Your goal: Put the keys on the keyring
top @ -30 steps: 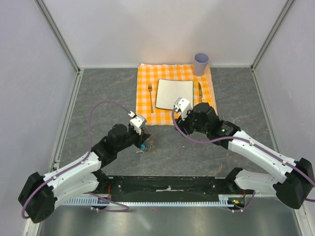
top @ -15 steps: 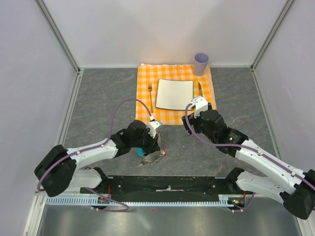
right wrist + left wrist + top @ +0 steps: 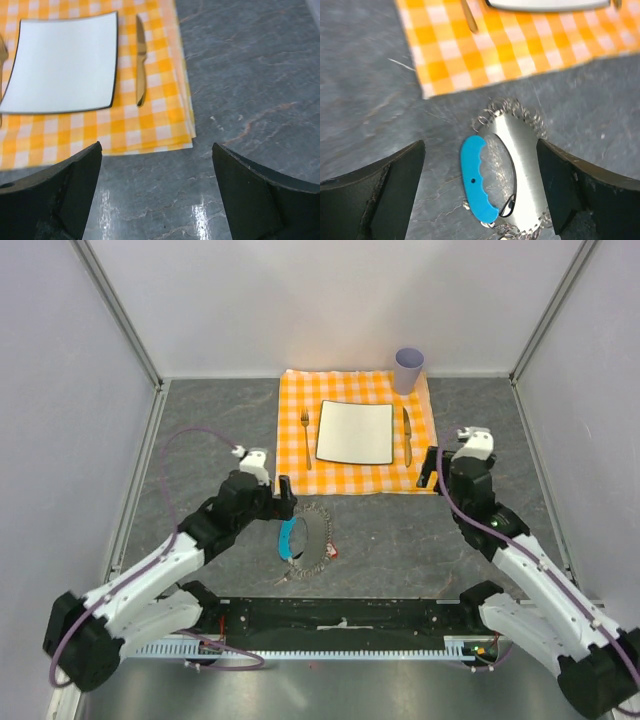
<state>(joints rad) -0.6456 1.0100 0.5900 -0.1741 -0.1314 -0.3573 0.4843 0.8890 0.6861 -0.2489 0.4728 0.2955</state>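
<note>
The keyring [image 3: 318, 537], a silvery chain loop with a curved blue tab [image 3: 288, 538], lies flat on the grey table just in front of the checked cloth. A tiny red key [image 3: 332, 553] rests at its right rim; whether it hangs on the loop I cannot tell. My left gripper [image 3: 273, 504] hovers just left of and behind the ring, open and holding nothing. From the left wrist the blue tab [image 3: 477, 177] and chain [image 3: 512, 107] lie below the open left gripper [image 3: 481, 194]. My right gripper [image 3: 452, 472] stands open and empty at the cloth's right corner, over bare table in the right gripper [image 3: 157, 195] wrist view.
An orange checked cloth [image 3: 295, 430] at the back carries a square white plate [image 3: 355, 432], a fork [image 3: 306, 438], a knife [image 3: 407, 435] and a lilac cup [image 3: 408, 370]. White walls close in the table on three sides.
The left gripper has opened and drawn back to the left, leaving the keyring lying on the table. The right arm has swung away to the right, past the cloth's corner.
</note>
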